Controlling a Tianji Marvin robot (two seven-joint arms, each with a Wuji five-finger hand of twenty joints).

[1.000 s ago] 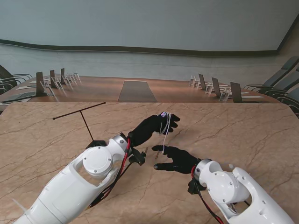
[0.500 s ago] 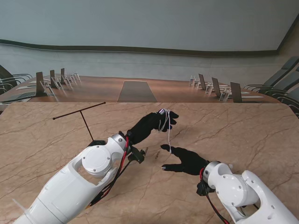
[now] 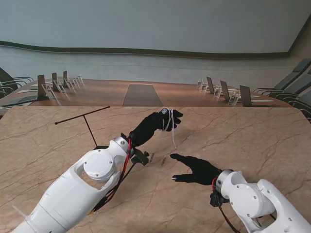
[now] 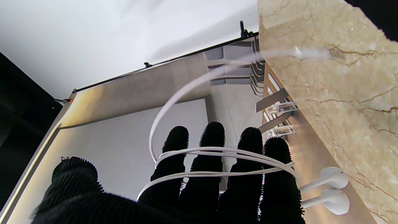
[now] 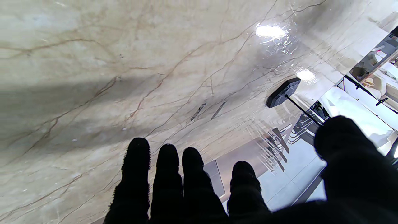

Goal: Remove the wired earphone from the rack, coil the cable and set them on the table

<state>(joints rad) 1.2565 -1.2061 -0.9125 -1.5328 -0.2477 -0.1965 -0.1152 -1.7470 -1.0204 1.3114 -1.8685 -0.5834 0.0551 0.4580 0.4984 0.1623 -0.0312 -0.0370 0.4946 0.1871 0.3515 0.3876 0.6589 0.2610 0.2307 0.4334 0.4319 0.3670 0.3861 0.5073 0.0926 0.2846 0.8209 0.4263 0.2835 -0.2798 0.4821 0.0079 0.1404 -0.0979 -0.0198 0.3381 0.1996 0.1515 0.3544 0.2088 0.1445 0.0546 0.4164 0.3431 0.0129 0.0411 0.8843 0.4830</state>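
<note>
Over the middle of the bench: the left hand (image 3: 156, 124) is raised, with the earphone cable (image 4: 224, 163) wound in several turns around its four fingers (image 4: 205, 161).
Left hand state: fingers straight and side by side inside the loops, thumb apart; it carries the cable as a spool, not by pinching.
Earbuds: the two white earbuds (image 4: 332, 189) hang just beside the little-finger edge of that hand, touching each other.
Loose tail: one strand leaves the coil and drops toward the bench (image 3: 252, 141); in the wrist view its plug end (image 4: 309, 53) is blurred, so I cannot tell whether it touches the surface.
Right hand state: the right hand (image 3: 197, 170) is spread and holds nothing, palm toward the bench, nearer to me and to the right of the tail, apart from it.
Handling, judged: light, limp and smooth; the turns would likely slide off the fingertips if the fingers relax or tilt down.
Where to take hold, judged: the hanging tail for the last turns, then the bundle across all loops, not the buds.
Rack: the thin black rack (image 3: 83, 120) stands bare at far left.
</note>
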